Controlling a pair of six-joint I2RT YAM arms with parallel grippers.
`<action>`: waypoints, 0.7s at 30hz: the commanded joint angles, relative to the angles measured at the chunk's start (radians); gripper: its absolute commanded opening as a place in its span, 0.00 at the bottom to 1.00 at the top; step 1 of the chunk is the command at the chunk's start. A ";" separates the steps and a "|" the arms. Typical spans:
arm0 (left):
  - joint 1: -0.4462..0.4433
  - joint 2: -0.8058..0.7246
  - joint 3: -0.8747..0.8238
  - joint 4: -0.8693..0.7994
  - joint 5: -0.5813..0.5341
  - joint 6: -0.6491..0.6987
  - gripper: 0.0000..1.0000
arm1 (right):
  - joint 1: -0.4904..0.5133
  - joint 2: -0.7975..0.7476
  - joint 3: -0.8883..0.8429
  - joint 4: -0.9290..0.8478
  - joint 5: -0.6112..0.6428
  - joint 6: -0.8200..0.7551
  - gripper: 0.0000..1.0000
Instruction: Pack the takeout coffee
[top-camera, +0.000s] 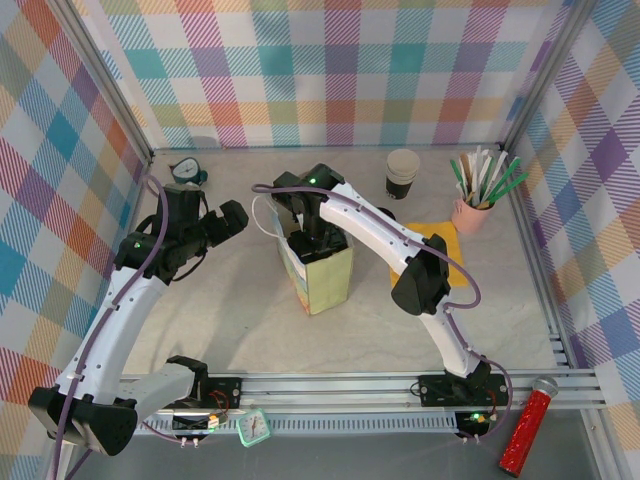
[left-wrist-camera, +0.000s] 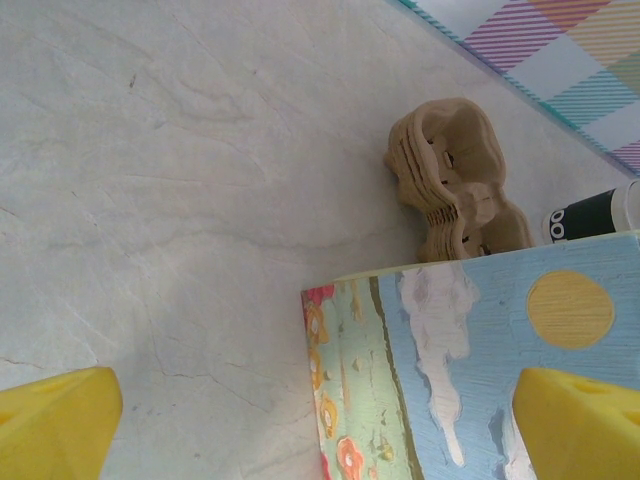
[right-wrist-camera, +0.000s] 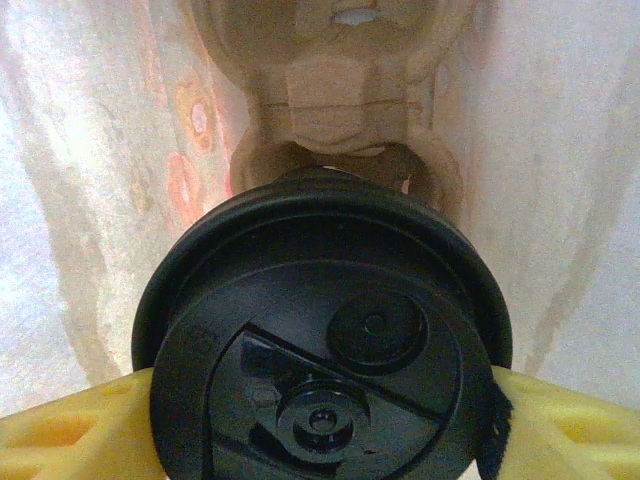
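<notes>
At the far left of the tabletop (top-camera: 230, 320) a small teal clock (top-camera: 187, 172) lies near the back wall. Just nearer than it hangs the left end effector (top-camera: 222, 222), released: in the left wrist view its yellow fingers (left-wrist-camera: 55, 425) stand wide apart with nothing between them, above bare tabletop and the near-left corner of the paper bag (left-wrist-camera: 470, 370). Another teal clock (top-camera: 253, 428) lies on the rail at the near edge, between the two arm bases.

The paper bag (top-camera: 322, 272) stands upright at the middle of the tabletop, printed with flowers, clouds and a yellow sun. Beyond it, seen from the left wrist, a stack of pulp cup carriers (left-wrist-camera: 455, 180) lies on the tabletop, with a black cup (left-wrist-camera: 590, 215) just to its right.

The right end effector (top-camera: 318, 243) reaches down into the open mouth of the bag. It is grasping the takeout coffee (right-wrist-camera: 320, 345): the yellow fingers (right-wrist-camera: 570, 420) press against both sides of the glossy black lid. The coffee is inside the bag, above a brown pulp carrier (right-wrist-camera: 350, 90) that lies lower in the bag.

Right of the bag a yellow napkin (top-camera: 447, 243) lies flat. Far right stand a lidless cream-rimmed cup (top-camera: 403, 172) and a pink holder of stirrers (top-camera: 478, 195). A red cylinder (top-camera: 530, 432) lies near right, outside the rail.
</notes>
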 joint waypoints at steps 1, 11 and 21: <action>0.008 -0.009 0.006 0.018 0.010 0.005 1.00 | 0.003 -0.025 -0.026 -0.118 0.025 0.004 0.72; 0.008 -0.011 0.004 0.017 0.015 0.001 1.00 | 0.001 -0.030 -0.038 -0.106 0.021 0.003 0.72; 0.008 -0.013 0.001 0.019 0.018 -0.001 1.00 | 0.001 -0.032 -0.039 -0.101 0.019 0.006 0.73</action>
